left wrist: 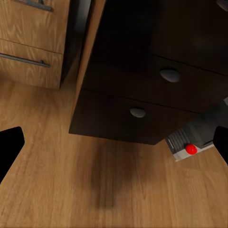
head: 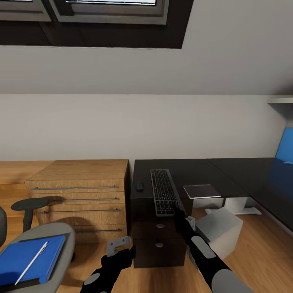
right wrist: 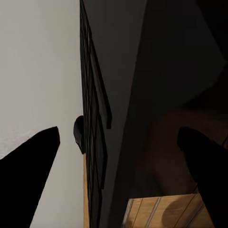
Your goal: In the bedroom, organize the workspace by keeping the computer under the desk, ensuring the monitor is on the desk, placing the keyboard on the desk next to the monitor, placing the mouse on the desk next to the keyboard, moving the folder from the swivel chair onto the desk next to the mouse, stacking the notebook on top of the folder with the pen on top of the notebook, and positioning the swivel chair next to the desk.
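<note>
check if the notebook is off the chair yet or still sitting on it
Still on the chair. In the head view the blue notebook lies flat on the swivel chair seat, the pen resting diagonally on top.

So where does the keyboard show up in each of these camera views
Head view: the keyboard lies lengthwise on the black desk, near its front edge, right of the mouse, just beyond the right gripper.
Left wrist view: not in it; the desk's drawer fronts are.
Right wrist view: the keyboard appears edge-on as a dark ridged strip, with the mouse beside it.
Shared landmark: the black desk.
</note>
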